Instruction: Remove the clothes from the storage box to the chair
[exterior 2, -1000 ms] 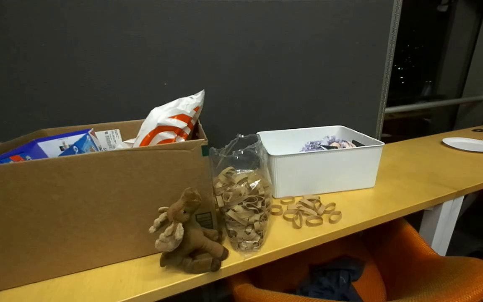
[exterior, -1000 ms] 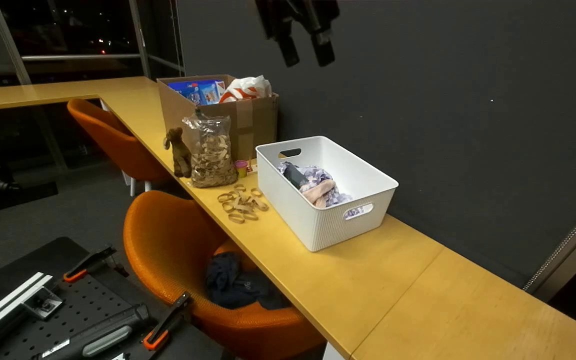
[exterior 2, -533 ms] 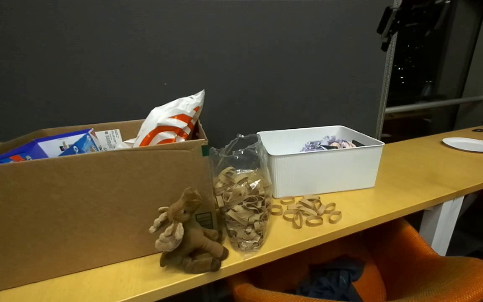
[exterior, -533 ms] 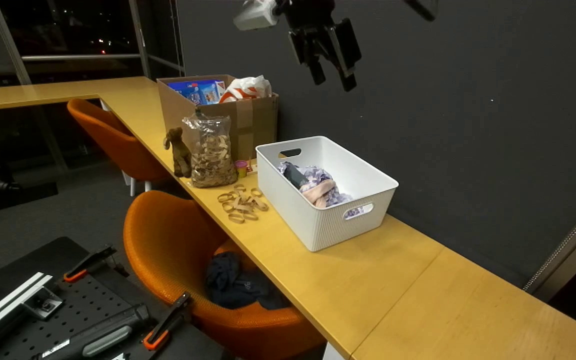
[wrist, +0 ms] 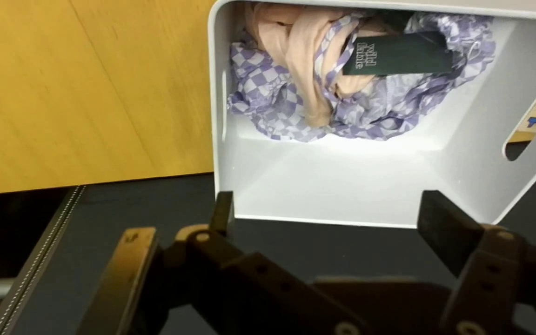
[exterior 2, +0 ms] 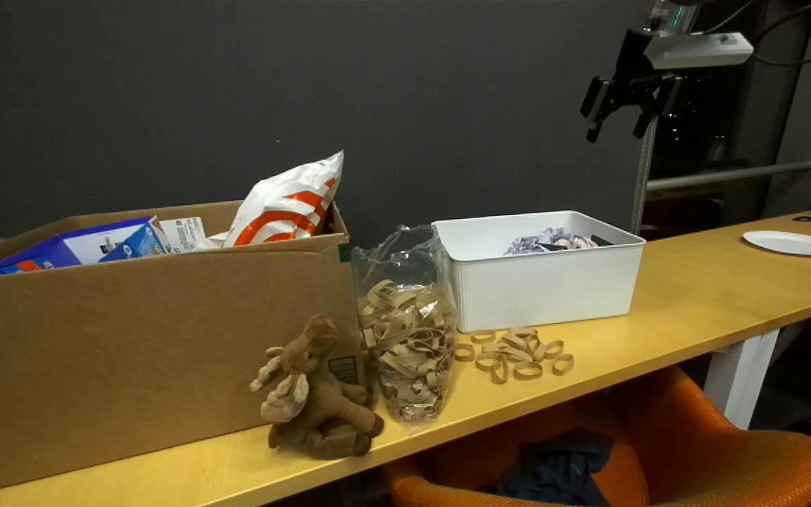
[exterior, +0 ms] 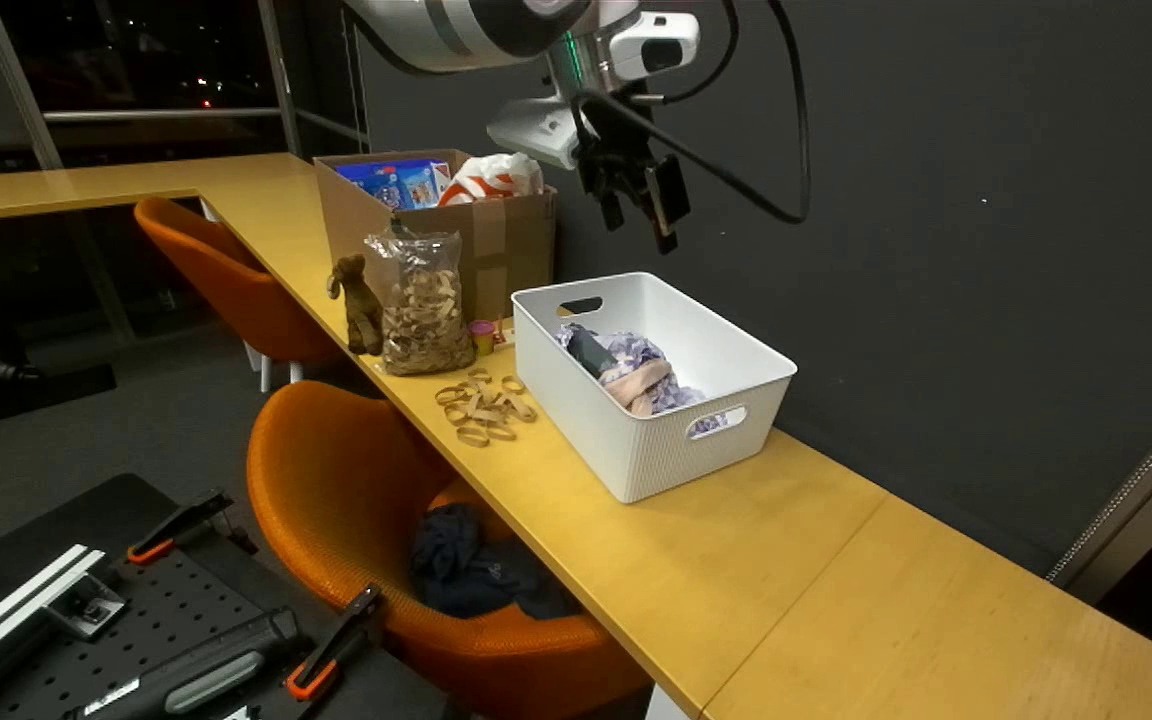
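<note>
The gripper hangs higher than the white storage box and apart from it, its two fingers spread wide. In that box lie the clothes: purple-and-white checked fabric and peach fabric, bunched along the near side, a dark label reading "wild fable" showing among them. In an exterior view, loose tan bands lie on the yellow table just nearer than the box; left of it stands a clear bag filled partway with similar bands, and left of that sits a brown plush animal. Farthest left, an open cardboard box holds blue packages and a white-and-orange bag. At the table's near side, an orange chair carries a dark cloth.
</note>
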